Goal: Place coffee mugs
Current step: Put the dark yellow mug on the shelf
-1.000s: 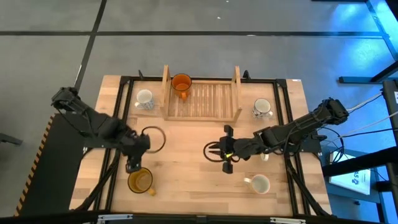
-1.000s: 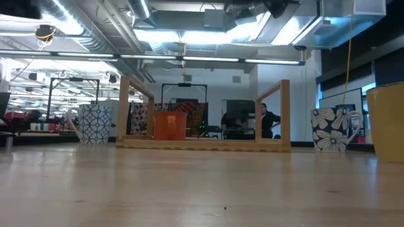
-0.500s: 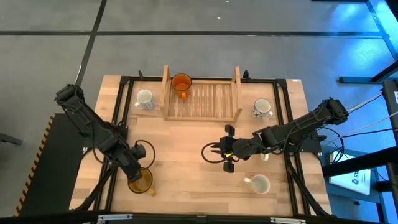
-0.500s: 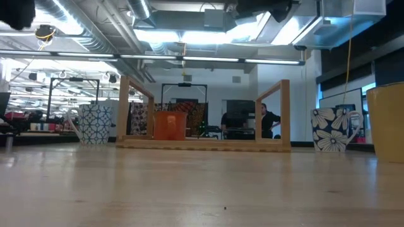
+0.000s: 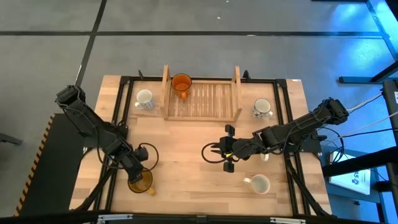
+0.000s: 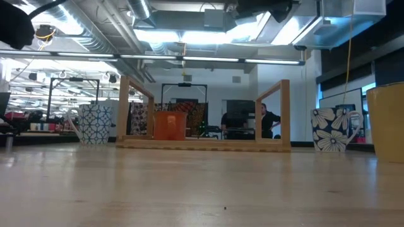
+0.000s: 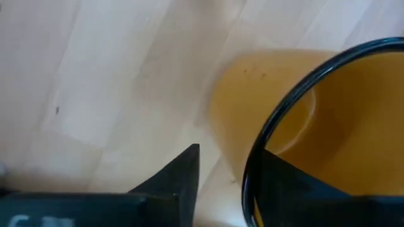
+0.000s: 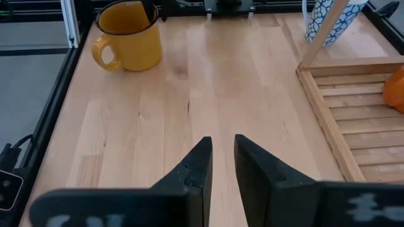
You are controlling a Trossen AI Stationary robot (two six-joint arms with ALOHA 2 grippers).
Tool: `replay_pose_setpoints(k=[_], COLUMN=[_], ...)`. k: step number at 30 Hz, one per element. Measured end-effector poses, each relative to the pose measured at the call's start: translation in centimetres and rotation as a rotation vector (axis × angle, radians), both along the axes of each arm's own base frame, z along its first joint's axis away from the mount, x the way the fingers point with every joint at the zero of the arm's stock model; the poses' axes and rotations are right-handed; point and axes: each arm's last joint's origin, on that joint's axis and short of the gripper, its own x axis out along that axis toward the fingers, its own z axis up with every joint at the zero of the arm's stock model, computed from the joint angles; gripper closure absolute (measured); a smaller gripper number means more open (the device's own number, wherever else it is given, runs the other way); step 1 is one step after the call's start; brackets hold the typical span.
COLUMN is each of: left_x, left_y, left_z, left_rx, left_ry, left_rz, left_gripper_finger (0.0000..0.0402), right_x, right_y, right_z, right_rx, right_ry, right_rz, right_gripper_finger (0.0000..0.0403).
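Yellow mug upright, handle toward table's front-right corner.

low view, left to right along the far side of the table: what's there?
Blue-patterned white mug → wooden tray's left post → orange mug inside the tray → tray's right post → floral white mug → yellow mug, cut off at the edge.

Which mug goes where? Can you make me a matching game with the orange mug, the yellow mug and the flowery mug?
Mugs:
1. orange mug
2. yellow mug
3. flowery mug

Places:
A. on the table, beside the wooden tray
B. at the left gripper
C. inside the wooden tray

Pairs: 1-C, 2-B, 3-A
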Motion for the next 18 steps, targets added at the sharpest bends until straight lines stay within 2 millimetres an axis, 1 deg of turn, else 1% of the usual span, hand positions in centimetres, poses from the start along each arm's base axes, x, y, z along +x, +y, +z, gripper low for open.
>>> replay_pose_setpoints(k=[6,8,9,12,16,18], left_x=[1.4,1.8,2.1,3.5,5.8,7.0], left_y=[-0.3,0.0,0.1,1.2,3.3,4.6], left_z=[-1.3,-1.4,-1.4,-0.4,1.7,2.4], left_rx=[0.038,0.049,0.045,0.055,0.12,0.165], left_ry=[-0.02,-0.026,-0.033,-0.071,-0.157,-0.193], left_rz=[-0.16,-0.199,-0.21,-0.208,-0.199,-0.203], left_gripper_finger=[0.0352,0.0378,0.0384,0.0384,0.0383,0.0383], right_x=[0.0,0.0,0.0,0.0,0.0,0.0], right_y=[0.0,0.0,-0.1,-0.1,-0.2,-0.2], right_z=[0.0,0.0,0.0,0.1,0.0,0.0], right_rx=[0.021,0.021,0.028,0.054,0.061,0.065], right_ry=[-0.008,-0.01,-0.011,-0.02,-0.023,-0.019], right_rz=[-0.034,-0.037,-0.045,-0.094,-0.114,-0.111], right_gripper_finger=[0.0347,0.0347,0.0347,0.0347,0.0347,0.0347])
